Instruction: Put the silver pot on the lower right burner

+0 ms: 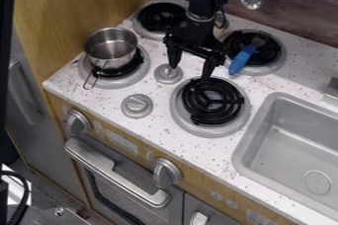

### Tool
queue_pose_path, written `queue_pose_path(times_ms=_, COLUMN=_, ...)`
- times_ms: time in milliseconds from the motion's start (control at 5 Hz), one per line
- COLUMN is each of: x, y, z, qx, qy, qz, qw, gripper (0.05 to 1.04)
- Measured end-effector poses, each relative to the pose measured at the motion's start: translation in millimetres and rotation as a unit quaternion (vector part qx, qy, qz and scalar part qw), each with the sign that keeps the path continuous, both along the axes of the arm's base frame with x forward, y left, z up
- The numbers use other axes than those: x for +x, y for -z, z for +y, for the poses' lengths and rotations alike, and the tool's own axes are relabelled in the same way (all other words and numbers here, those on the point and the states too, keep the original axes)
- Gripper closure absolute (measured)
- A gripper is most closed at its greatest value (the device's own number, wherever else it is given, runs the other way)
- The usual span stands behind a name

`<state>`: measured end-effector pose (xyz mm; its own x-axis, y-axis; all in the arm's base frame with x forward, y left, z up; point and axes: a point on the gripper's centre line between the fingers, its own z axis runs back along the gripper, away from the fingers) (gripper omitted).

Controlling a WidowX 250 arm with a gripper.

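The silver pot [111,49] sits upright, or nearly so, to the left of the lower right burner [211,101] and a little farther back, on the lower left burner [125,82]; its wire handle [99,73] hangs at the near side. Between pot and goal, just behind the lower right burner, the gripper [190,71] points down with its two fingers spread and nothing between them. A blue-handled utensil [241,61] lies behind that burner and to its right; the sink [290,155] is to its right.

I judge the step in hand to be getting to the pot, ahead of any grasp. Next, the gripper should go left, straddle the rim or take the handle (the rim looks the surer hold, as the thin wire might swing), close, lift clear of the coils and carry the pot over.
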<state>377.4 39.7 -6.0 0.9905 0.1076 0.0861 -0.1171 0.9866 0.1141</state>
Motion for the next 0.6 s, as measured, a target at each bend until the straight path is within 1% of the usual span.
queue_pose_path(times_ms=200, x=-8.1, y=16.9, z=-0.6, qx=-0.002, qy=-0.001, qz=0.025, qw=0.9997, gripper=0.085)
queue_pose_path(times_ms=400, x=-2.6, y=11.9, z=11.2, qx=-0.001, qy=-0.02, qz=0.02, qw=0.9996, gripper=0.085)
queue_pose_path(times_ms=600, x=2.0, y=5.4, z=39.3, qx=0.005, qy=-0.051, qz=0.007, qw=0.9987, gripper=0.085)
